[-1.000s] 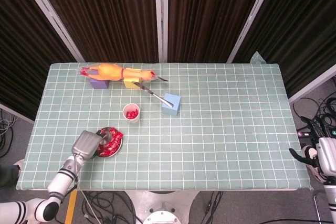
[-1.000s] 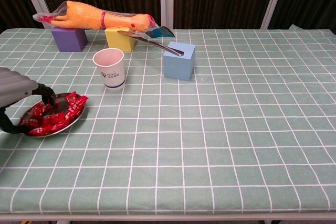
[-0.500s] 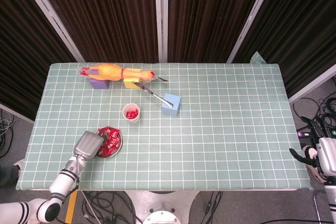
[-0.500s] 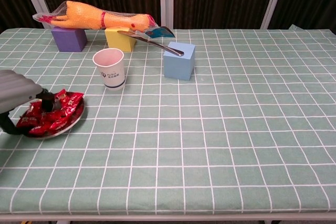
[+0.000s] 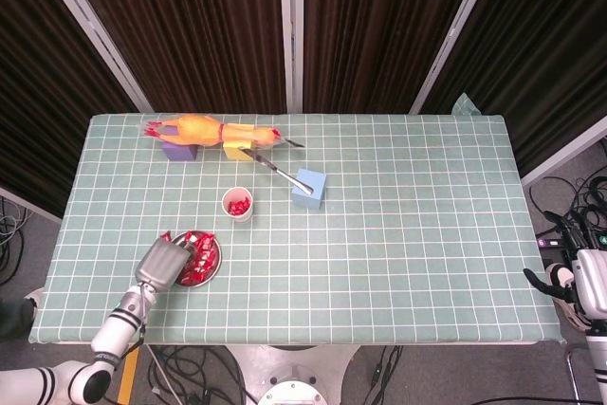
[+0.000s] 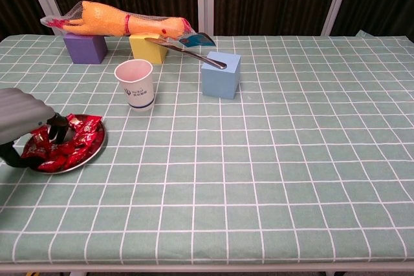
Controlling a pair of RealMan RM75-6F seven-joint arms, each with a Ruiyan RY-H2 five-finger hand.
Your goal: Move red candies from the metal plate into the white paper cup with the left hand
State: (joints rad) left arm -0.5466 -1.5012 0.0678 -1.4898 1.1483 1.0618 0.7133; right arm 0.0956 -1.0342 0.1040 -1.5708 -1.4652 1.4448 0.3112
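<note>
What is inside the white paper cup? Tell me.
From the head view, the white paper cup holds a few red candies. How many lie there, and whether more sit beneath them, cannot be told; the chest view shows only its wall.

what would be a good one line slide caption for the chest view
Left hand reaches its fingers into the red candies on the metal plate, with the white paper cup waiting just behind.
</note>
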